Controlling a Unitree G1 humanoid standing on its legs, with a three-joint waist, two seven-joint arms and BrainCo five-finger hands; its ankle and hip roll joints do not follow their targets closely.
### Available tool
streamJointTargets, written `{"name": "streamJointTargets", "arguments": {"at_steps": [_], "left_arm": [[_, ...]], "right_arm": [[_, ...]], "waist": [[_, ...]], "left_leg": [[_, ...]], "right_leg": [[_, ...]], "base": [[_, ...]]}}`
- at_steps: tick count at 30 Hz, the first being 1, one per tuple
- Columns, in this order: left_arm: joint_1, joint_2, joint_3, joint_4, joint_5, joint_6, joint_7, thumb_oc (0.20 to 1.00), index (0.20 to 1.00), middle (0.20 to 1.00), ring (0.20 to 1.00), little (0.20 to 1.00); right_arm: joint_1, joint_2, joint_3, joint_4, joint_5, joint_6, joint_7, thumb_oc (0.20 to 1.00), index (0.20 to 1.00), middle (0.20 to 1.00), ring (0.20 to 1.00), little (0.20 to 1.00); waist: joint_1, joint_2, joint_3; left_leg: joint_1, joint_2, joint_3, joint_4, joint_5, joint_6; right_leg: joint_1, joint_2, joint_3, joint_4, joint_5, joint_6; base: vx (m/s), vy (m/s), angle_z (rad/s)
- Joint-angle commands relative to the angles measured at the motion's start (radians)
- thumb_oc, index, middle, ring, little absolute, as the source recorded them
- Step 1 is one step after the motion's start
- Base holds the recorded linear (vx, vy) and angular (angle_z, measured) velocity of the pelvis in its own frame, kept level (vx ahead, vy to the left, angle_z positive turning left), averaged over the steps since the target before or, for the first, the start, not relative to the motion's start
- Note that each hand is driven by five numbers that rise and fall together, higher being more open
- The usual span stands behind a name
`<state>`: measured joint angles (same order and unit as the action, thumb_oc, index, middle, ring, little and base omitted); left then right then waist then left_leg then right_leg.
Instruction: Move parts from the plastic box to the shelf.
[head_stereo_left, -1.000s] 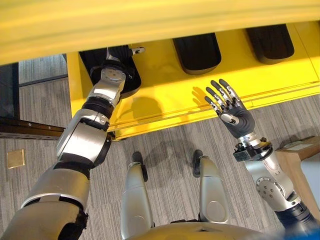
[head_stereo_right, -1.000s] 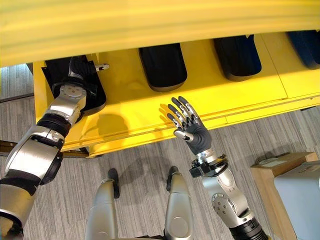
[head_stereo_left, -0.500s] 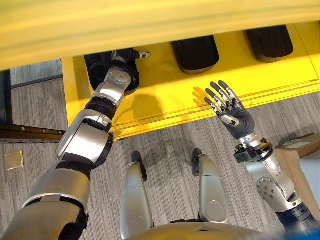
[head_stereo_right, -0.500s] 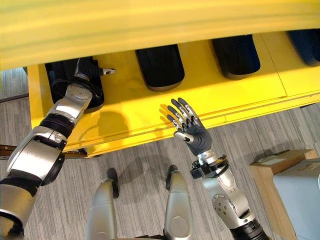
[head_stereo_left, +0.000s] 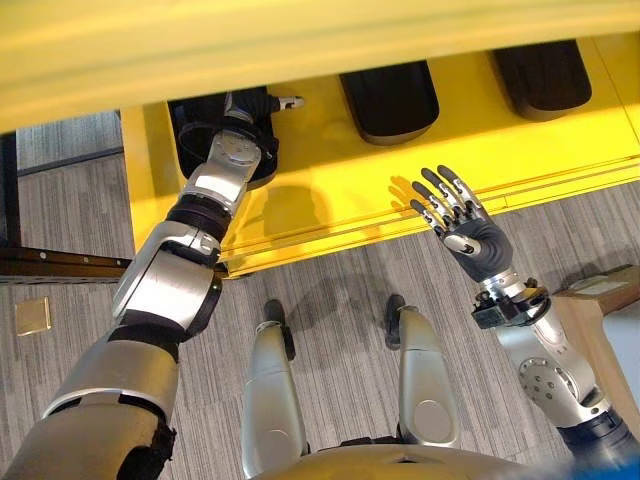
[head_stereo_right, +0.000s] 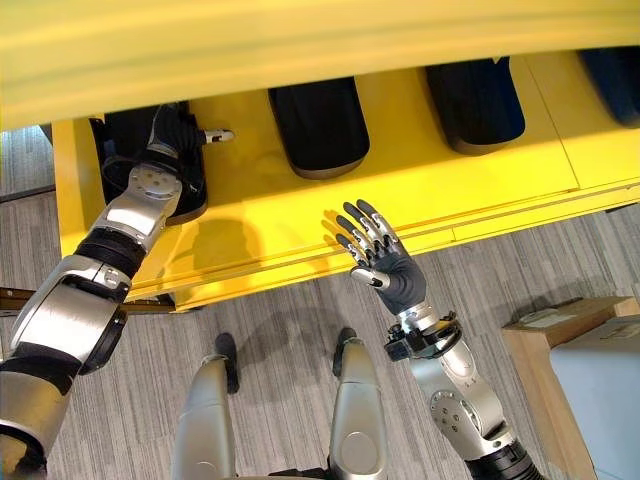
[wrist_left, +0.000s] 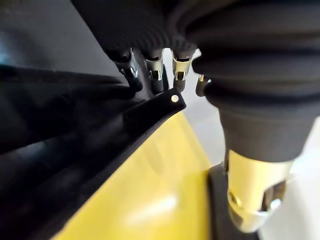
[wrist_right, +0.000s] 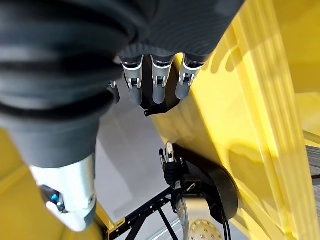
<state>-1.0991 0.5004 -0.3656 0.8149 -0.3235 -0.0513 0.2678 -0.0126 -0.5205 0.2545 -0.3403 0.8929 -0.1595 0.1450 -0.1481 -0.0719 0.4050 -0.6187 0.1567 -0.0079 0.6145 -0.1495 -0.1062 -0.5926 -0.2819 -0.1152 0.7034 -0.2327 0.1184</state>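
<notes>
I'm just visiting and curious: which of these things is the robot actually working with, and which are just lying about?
Part of the job:
yellow shelf
black part at the shelf's left end, under the left hand
three more black parts on the shelf
right hand, open, holding nothing

Just lying about:
wooden box on the floor
small tan square on the floor

Yellow shelf (head_stereo_right: 400, 190), one; dark parts (head_stereo_right: 318, 128) lying on it, four; hands, two, namely left hand (head_stereo_right: 172, 128) and right hand (head_stereo_right: 385, 265); brown box (head_stereo_right: 565, 335), one; grey bin (head_stereo_right: 600, 375), one; brass floor plate (head_stereo_left: 32, 316), one.
</notes>
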Motion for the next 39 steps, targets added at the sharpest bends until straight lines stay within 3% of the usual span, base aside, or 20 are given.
{"name": "streamJointTargets", "arguments": {"at_steps": [1,3,6,7,15,17,21,30,34,39], "left_arm": [[-0.002,0.058,0.047,-0.075,-0.153,-0.122,0.027,1.0,1.0,1.0,1.0,1.0],[0.038,0.102,0.094,-0.204,-0.282,-0.181,0.055,1.0,1.0,1.0,1.0,1.0],[0.045,0.115,0.1,-0.225,-0.287,-0.188,0.063,1.0,1.0,1.0,1.0,1.0],[0.067,0.146,0.122,-0.304,-0.297,-0.206,0.083,1.0,1.0,1.0,1.0,1.0],[0.185,0.253,0.22,-0.514,-0.207,-0.232,0.132,1.0,1.0,1.0,1.0,1.0],[0.262,0.31,0.279,-0.623,-0.109,-0.229,0.144,1.0,1.0,1.0,1.0,1.0],[0.331,0.341,0.32,-0.7,-0.044,-0.221,0.135,1.0,1.0,1.0,1.0,1.0],[0.626,0.356,0.459,-1.01,0.073,-0.243,0.05,1.0,1.0,1.0,1.0,1.0],[0.843,0.281,0.543,-1.162,0.241,-0.262,0.057,1.0,1.0,1.0,1.0,1.0],[1.076,0.254,0.566,-1.303,0.427,-0.283,0.059,1.0,1.0,1.0,1.0,1.0]], "right_arm": [[-0.017,0.004,-0.056,-0.097,0.012,-0.051,0.004,1.0,1.0,1.0,1.0,1.0],[-0.021,0.004,-0.058,-0.099,-0.001,-0.058,-0.008,1.0,1.0,1.0,1.0,1.0],[-0.023,0.002,-0.057,-0.098,-0.005,-0.061,-0.011,1.0,1.0,1.0,1.0,1.0],[-0.025,0.0,-0.06,-0.097,-0.018,-0.062,-0.016,1.0,1.0,1.0,1.0,1.0],[-0.033,-0.012,-0.076,-0.093,-0.037,-0.064,-0.015,1.0,1.0,1.0,1.0,1.0],[-0.037,-0.018,-0.088,-0.093,-0.042,-0.063,-0.01,1.0,1.0,1.0,1.0,1.0],[-0.039,-0.023,-0.093,-0.096,-0.043,-0.057,0.0,1.0,1.0,1.0,1.0,1.0],[-0.021,-0.025,-0.124,-0.114,-0.04,-0.052,0.016,1.0,1.0,1.0,1.0,1.0],[-0.012,-0.02,-0.15,-0.136,-0.042,-0.075,0.022,1.0,1.0,1.0,1.0,1.0],[0.0,-0.035,-0.17,-0.156,-0.045,-0.109,0.016,1.0,1.0,1.0,1.0,1.0]], "waist": [[-0.003,0.012,-0.027],[0.005,0.015,-0.031],[0.006,0.015,-0.033],[0.012,0.017,-0.035],[0.028,0.018,-0.039],[0.038,0.017,-0.04],[0.042,0.018,-0.04],[0.06,0.018,-0.032],[0.076,0.009,-0.026],[0.088,0.002,-0.016]], "left_leg": [[-0.018,0.015,0.009,0.014,0.014,0.044],[-0.023,0.014,0.01,0.02,0.012,0.044],[-0.024,0.013,0.009,0.021,0.011,0.045],[-0.023,0.012,0.008,0.019,0.01,0.045],[-0.021,0.009,0.006,0.019,0.006,0.047],[-0.023,0.008,0.006,0.023,0.003,0.047],[-0.025,0.007,0.006,0.025,0.001,0.048],[-0.02,0.005,0.007,0.018,0.001,0.048],[-0.018,0.006,0.007,0.018,-0.004,0.048],[-0.017,0.009,0.005,0.013,-0.003,0.047]], "right_leg": [[0.062,0.013,0.022,-0.075,0.067,-0.008],[0.062,0.01,0.021,-0.074,0.066,-0.008],[0.062,0.01,0.019,-0.073,0.066,-0.007],[0.065,0.009,0.018,-0.074,0.066,-0.006],[0.069,0.006,0.015,-0.076,0.065,-0.006],[0.069,0.005,0.015,-0.074,0.063,-0.007],[0.066,0.005,0.015,-0.069,0.061,-0.008],[0.065,0.006,0.016,-0.07,0.063,-0.011],[0.063,0.009,0.016,-0.065,0.058,-0.014],[0.068,0.009,0.011,-0.067,0.057,-0.014]], "base": [[0.0,0.0,0.0],[0.0,0.0,0.0],[0.0,0.0,0.0],[0.0,0.0,0.0],[0.0,0.0,0.0],[0.0,0.0,0.0],[0.0,0.0,0.0],[0.0,0.0,0.0],[0.0,0.0,0.0],[-0.01,-0.01,0.0]]}}
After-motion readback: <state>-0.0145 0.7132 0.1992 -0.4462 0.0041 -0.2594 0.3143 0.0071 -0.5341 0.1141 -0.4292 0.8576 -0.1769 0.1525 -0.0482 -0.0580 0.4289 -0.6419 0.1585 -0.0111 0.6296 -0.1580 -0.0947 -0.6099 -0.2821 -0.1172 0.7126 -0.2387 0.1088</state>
